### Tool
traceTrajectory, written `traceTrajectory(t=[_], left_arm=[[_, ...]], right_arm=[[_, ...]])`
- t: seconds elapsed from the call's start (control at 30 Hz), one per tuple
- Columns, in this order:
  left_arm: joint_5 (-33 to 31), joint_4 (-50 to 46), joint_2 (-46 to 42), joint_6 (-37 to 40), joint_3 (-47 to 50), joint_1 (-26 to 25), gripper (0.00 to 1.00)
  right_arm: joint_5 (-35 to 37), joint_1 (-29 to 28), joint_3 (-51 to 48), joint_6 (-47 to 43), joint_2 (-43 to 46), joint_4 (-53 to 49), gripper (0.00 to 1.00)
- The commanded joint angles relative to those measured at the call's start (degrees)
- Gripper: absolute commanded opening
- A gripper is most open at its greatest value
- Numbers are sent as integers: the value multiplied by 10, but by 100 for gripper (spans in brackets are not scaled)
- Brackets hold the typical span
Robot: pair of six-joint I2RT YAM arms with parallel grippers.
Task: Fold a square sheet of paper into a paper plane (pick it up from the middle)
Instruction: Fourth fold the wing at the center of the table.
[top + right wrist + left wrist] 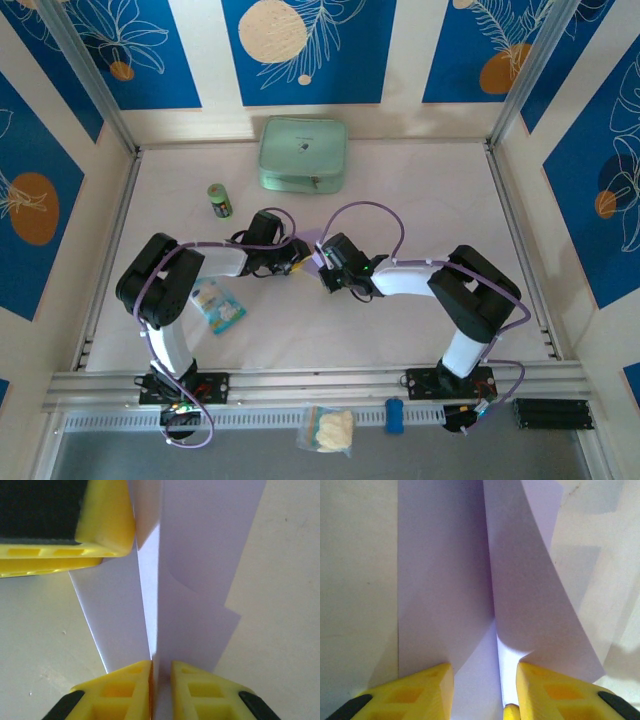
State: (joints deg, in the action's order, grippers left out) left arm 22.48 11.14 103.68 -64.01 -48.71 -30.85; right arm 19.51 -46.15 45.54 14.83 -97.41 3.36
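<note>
Lavender sheet of paper (200,555) stands up as a thin ridge directly between the fingers of the right gripper (161,690). The jaws are drawn to a narrow slit and are closing on that ridge. The rest of the sheet runs straight ahead of the fingertips, with one flap lying flat on the counter (280,630) to the left of the ridge and a layered flap to the right of it. A yellow finger (107,525) of the other arm sits ahead and to the left, just above the paper.

In its own wrist view, the left gripper (485,695) is partly spread. Its two fingers straddle the same centre crease and do not clamp it, and the sheet fans out ahead of them.

The step in hand looks like setting the plane's middle fold. To do it well, the right pinch should sit squarely on the crease line, not to one side of it, so the two halves meet edge to edge. The left gripper would best close on the ridge at its own end before either arm travels. Any slide along the fold should be slow and straight. Pulling the two ends apart could tear paper this thin, and a skewed pinch would put a second, false crease in it.
</note>
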Motion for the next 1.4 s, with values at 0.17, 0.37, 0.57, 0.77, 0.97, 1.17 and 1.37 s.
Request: traceTrajectory(t=[0.17,0.37,0.57,0.77,0.97,1.17,1.37], left_arm=[[-7,-45,10,13,3,-4,38],[-17,-67,-2,26,-1,-3,36],[-22,-79,-9,34,-5,-3,34],[-35,-111,-32,55,-16,-2,33],[-38,-100,-58,66,-8,-3,31],[-2,-22,-52,50,14,-3,31],[24,20,-27,46,4,-8,31]], right_arm=[[-25,0,13,-4,-7,-3,9],[-66,11,19,-4,-10,-11,7],[-99,21,25,1,-18,-20,6],[-147,42,27,16,-21,-22,3],[-224,79,23,41,-27,-11,3],[-292,109,22,63,-39,-1,2],[-349,135,25,81,-54,4,2]])
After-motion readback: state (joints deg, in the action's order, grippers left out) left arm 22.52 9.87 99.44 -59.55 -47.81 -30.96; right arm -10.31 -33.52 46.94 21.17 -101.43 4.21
